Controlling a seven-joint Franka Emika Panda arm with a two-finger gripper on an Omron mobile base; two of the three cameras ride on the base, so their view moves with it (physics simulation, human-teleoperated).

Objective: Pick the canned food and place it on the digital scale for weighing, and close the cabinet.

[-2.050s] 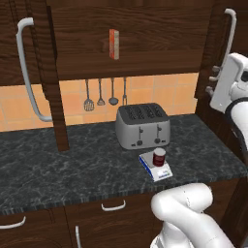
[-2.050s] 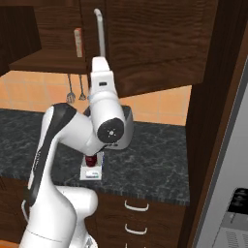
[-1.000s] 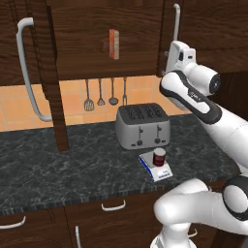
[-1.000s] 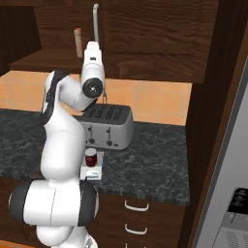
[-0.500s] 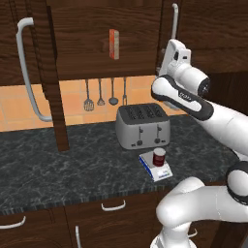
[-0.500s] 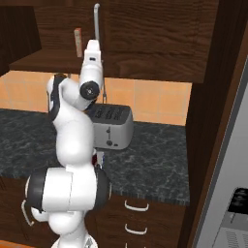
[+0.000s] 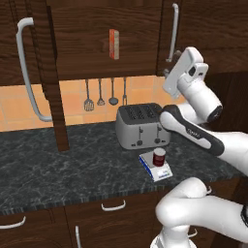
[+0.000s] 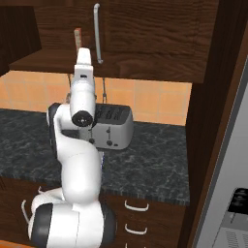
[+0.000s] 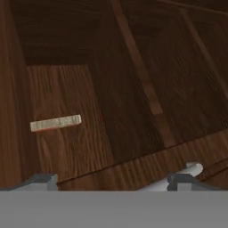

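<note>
the canned food (image 7: 159,157) is standing on the digital scale (image 7: 155,168), just in front of the toaster (image 7: 141,125) on the counter (image 7: 58,164). the cabinet (image 7: 111,36) is hanging above, a box (image 7: 114,44) sitting inside it. my gripper (image 9: 113,180) is facing into it, beside the right door's handle (image 7: 172,32).

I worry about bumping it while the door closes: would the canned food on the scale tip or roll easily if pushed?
The canned food stands upright, short and wide, so it probably resists tipping. Knocked over, its round side would likely roll. The digital scale looks smooth, so it may slide.
</note>
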